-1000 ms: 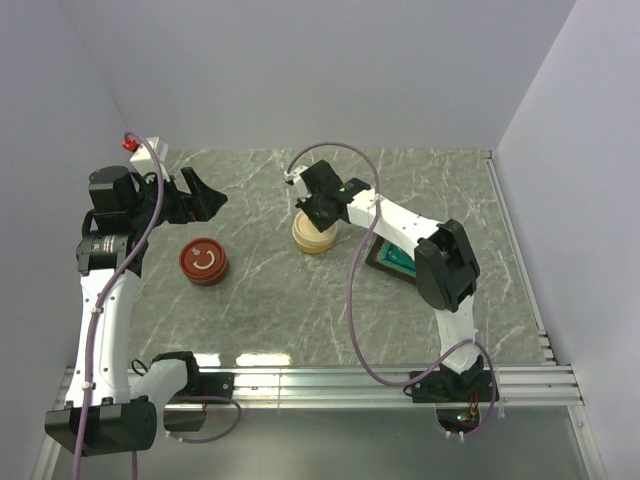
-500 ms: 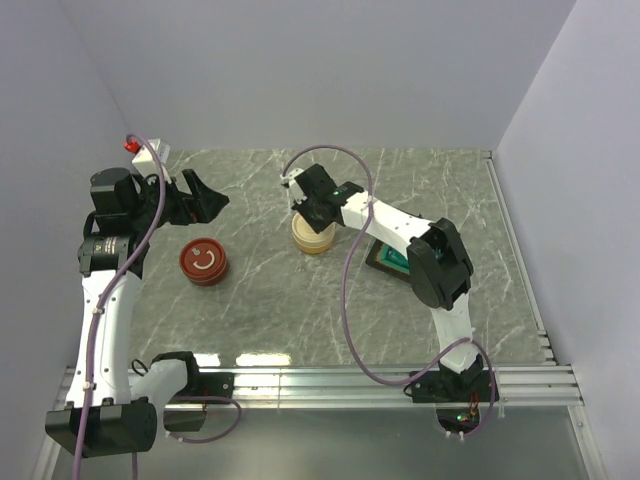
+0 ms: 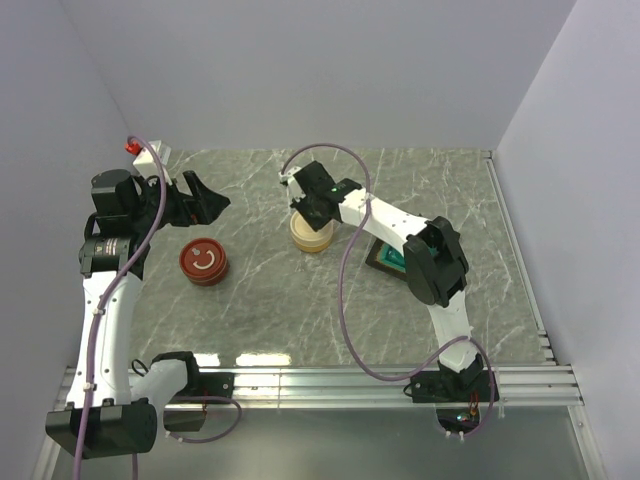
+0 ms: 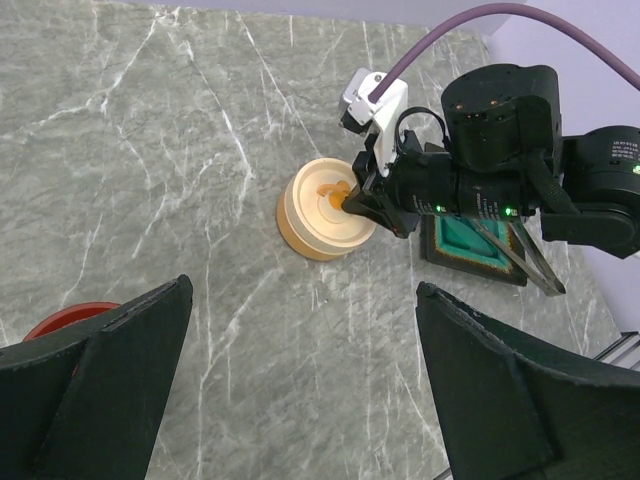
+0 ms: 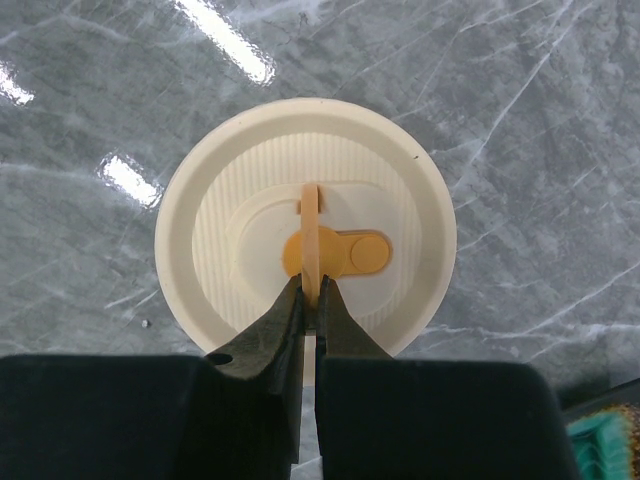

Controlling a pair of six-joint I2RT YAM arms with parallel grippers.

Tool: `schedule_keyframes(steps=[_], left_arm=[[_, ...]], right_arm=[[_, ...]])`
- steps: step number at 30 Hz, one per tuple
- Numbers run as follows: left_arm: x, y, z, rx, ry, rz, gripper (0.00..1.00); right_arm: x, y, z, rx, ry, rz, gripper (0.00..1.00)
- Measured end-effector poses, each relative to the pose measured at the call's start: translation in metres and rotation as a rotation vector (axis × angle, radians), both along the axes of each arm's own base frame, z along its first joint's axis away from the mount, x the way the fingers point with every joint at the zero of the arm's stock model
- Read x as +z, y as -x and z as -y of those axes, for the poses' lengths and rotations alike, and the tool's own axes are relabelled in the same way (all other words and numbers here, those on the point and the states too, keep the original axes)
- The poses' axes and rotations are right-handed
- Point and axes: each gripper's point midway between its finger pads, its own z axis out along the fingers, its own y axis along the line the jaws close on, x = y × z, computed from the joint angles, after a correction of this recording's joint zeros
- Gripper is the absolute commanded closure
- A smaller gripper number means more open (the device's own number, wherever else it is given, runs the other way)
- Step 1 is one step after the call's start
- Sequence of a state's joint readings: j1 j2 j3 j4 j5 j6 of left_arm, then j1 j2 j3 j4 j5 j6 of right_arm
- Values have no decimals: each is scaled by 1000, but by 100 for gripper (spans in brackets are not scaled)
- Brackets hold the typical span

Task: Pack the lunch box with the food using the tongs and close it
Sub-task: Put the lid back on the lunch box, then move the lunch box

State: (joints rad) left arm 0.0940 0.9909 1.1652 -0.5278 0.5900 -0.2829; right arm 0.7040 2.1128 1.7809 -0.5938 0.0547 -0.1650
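Right wrist alone shows right gripper pinching lid tab; left gripper spread.

The top external camera is sitting high above and behind the arm bases. It is looking down and forward from well back, covering the whole marble table.

The left wrist camera is hanging over the table's left part at middle range. It is facing down and rightward between the spread fingers of the left gripper. It is taking in the cream round container, the right gripper and the green tray.

The right wrist camera is looking straight down, very close, past its own closed fingertips. That container is filling the middle of its frame.

All three views are sharing the container. The tray's corner is showing at the right wrist view's lower right edge.
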Motion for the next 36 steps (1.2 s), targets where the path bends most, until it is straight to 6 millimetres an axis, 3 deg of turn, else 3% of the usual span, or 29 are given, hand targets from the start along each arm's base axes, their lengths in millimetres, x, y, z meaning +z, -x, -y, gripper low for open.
schedule_keyframes(steps=[17, 31, 36], left_arm=[[0, 0, 0, 0, 0, 0, 1], [0, -1, -1, 5, 3, -3, 1], [1, -2, -11, 45, 40, -20, 1]], right_arm=[[-2, 6, -9, 26, -7, 30, 100], [-1, 73, -73, 183, -77, -22, 100], [0, 97, -92, 221, -104, -65, 100]])
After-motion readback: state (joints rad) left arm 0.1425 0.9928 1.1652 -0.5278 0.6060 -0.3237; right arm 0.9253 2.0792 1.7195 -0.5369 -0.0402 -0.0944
